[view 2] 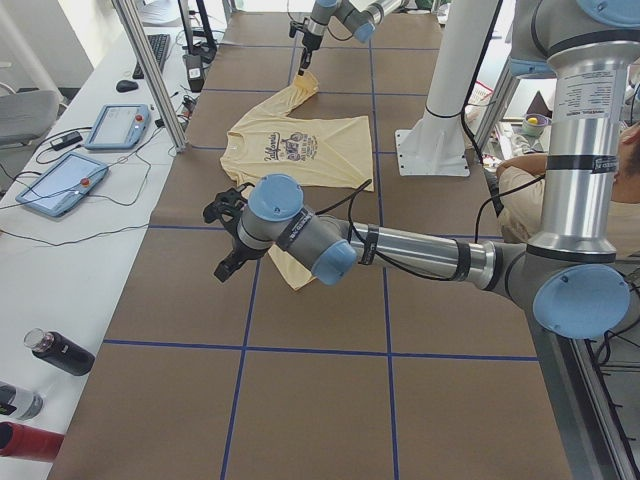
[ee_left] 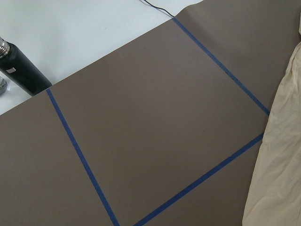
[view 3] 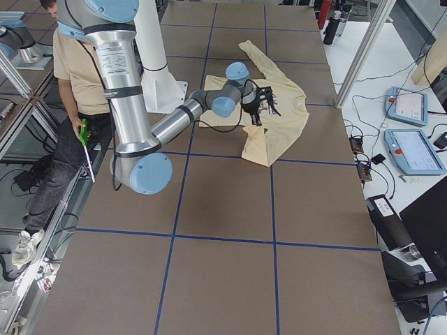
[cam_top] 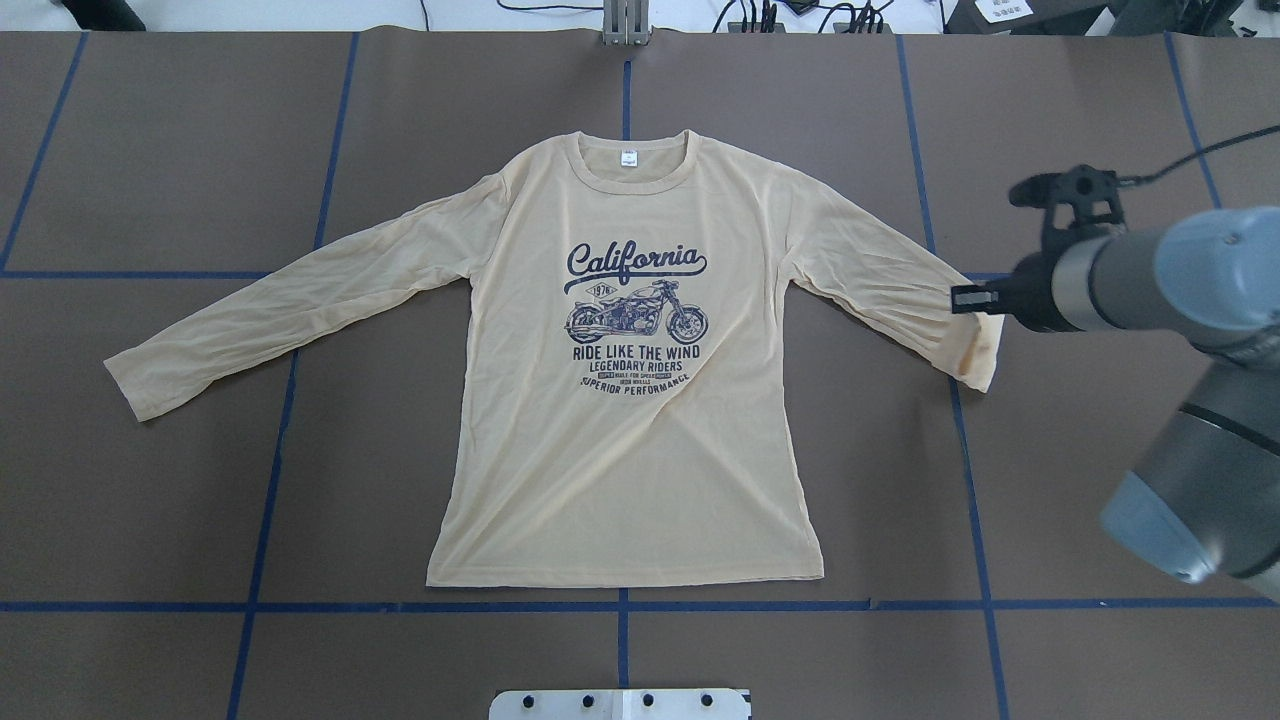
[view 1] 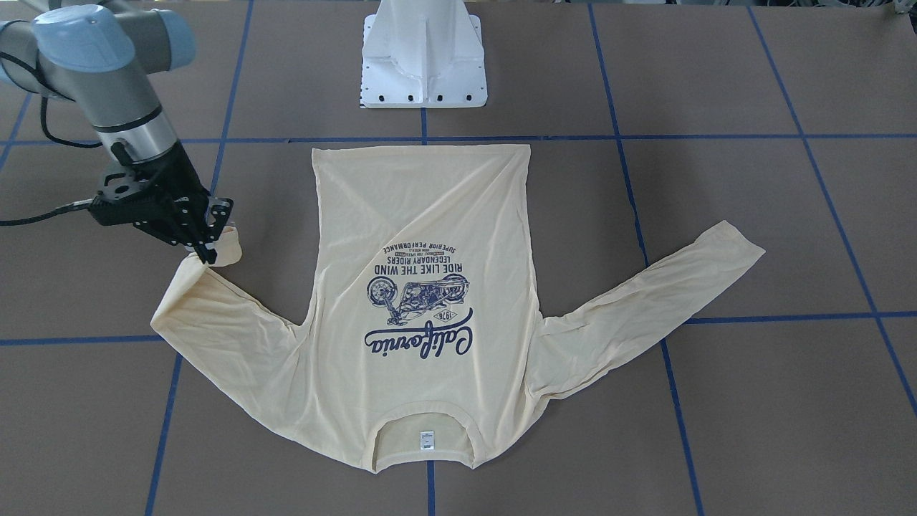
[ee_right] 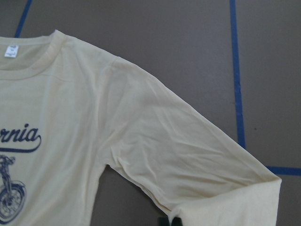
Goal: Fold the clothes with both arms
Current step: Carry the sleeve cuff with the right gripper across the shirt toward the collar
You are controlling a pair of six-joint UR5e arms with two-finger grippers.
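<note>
The pale cream-yellow long-sleeved T-shirt [cam_top: 620, 450] lies flat and print-up on the brown table, neck label [cam_top: 628, 157] at the far side. My right gripper [cam_top: 968, 300] is shut on the cuff of the sleeve [cam_top: 975, 350] on my right and holds it lifted; it also shows in the front view [view 1: 206, 252]. The other sleeve [cam_top: 250, 310] lies stretched out flat. My left gripper [view 2: 226, 262] hovers beyond that sleeve's cuff near the table end; it is wide open. The left wrist view shows only the sleeve's edge [ee_left: 282, 155].
The white pedestal base [view 1: 424, 57] stands behind the shirt's hem. Blue tape lines [cam_top: 620, 605] grid the table. Bottles [view 2: 60, 352] and control tablets [view 2: 120, 125] lie on the white side bench. A seated person [view 3: 77, 63] is beside the robot.
</note>
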